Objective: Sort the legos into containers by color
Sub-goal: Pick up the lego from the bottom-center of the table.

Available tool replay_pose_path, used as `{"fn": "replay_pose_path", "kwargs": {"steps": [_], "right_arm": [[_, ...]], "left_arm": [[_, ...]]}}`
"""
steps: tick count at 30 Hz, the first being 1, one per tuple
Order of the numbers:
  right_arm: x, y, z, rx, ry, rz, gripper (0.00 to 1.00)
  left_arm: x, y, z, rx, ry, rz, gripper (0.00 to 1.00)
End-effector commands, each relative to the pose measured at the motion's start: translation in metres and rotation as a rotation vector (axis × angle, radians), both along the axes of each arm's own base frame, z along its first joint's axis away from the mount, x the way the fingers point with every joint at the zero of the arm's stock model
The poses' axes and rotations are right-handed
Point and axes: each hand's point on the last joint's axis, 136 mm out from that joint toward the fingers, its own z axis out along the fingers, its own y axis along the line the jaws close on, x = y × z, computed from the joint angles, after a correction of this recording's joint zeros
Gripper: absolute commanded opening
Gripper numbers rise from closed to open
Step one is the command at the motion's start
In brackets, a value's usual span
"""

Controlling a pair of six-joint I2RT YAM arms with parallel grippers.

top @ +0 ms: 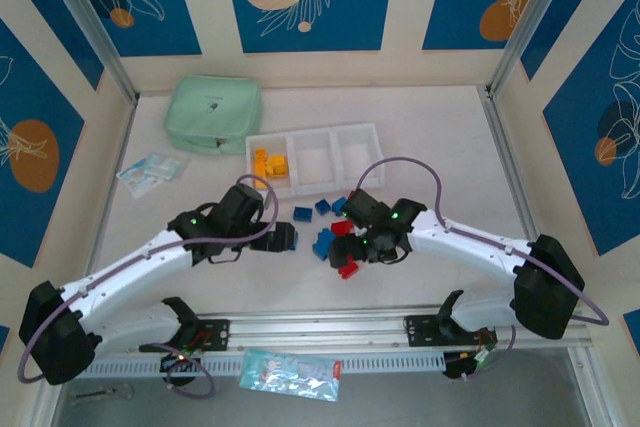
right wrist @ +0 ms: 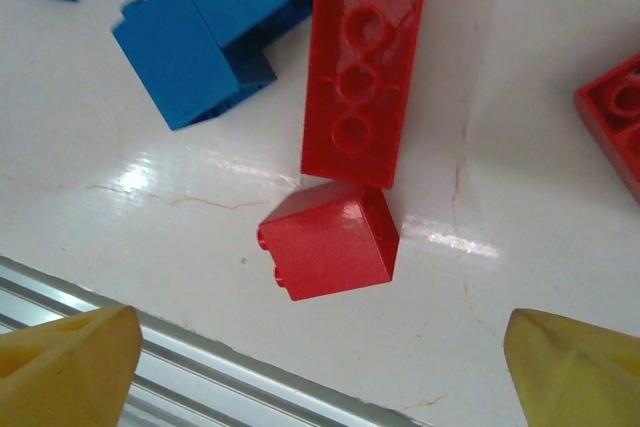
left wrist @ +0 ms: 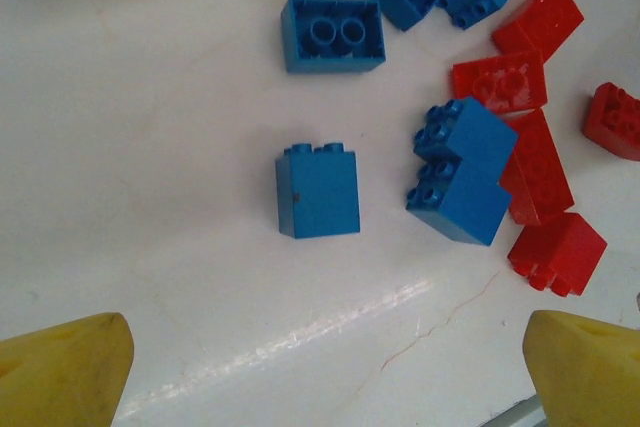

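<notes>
Right wrist view — right gripper [right wrist: 320, 367] spread near a small red brick [right wrist: 330, 239] touching a longer red brick [right wrist: 362, 72]; closing may drag both — left gripper [left wrist: 322, 372] spread too.

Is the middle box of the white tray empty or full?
Empty. The middle compartment shows bare white floor, while yellow legos sit in the left one.

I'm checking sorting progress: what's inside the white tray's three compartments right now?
The white tray holds yellow-orange legos in its left compartment. The middle and right compartments look bare. The pile hides any bricks underneath it, so an exact count is unclear.
</notes>
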Motion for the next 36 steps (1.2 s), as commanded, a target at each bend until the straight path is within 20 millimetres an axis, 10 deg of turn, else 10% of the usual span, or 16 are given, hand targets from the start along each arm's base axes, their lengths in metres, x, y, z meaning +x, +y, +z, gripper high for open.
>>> {"fn": "replay_pose_path", "kwargs": {"steps": [1, 20, 36], "right_arm": [[0.000, -0.001, -0.012, -0.039, 0.000, -0.027, 0.87], [-0.001, 0.014, -0.054, -0.223, -0.036, 0.176, 0.69], [-0.002, 0.022, -0.042, -0.246, -0.102, 0.265, 0.45]], "left_arm": [[-0.005, -0.010, -0.002, -0.095, 0.021, 0.040, 0.99], [-0.013, -0.017, -0.029, -0.122, 0.077, 0.097, 0.99], [-0.010, -0.006, -0.023, -0.082, 0.057, 0.130, 0.99]]}}
